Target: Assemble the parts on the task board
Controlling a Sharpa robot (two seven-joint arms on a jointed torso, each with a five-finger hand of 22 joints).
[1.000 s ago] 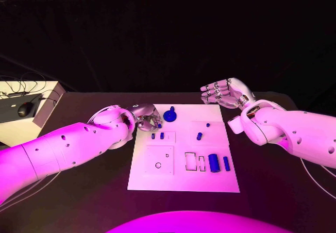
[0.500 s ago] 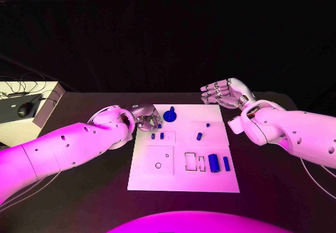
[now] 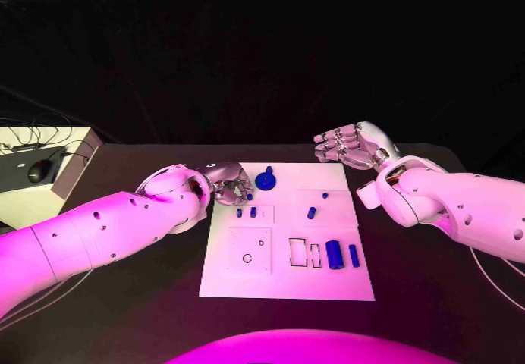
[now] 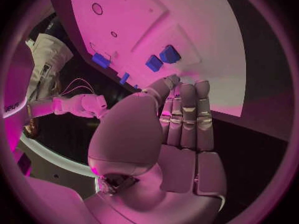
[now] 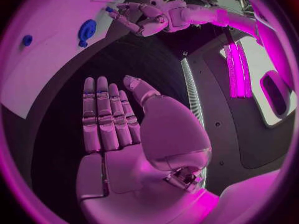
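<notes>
Task board [image 3: 287,258], eight blue parts [image 3: 334,254]

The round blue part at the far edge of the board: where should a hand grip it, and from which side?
Probably by the small knob that sticks out sideways from the round blue part, pinched from above. Its disc appears to lie flat on the board, so the rim offers little to hold. The left hand is right beside it; the right hand hangs beyond the board's far right corner.
</notes>
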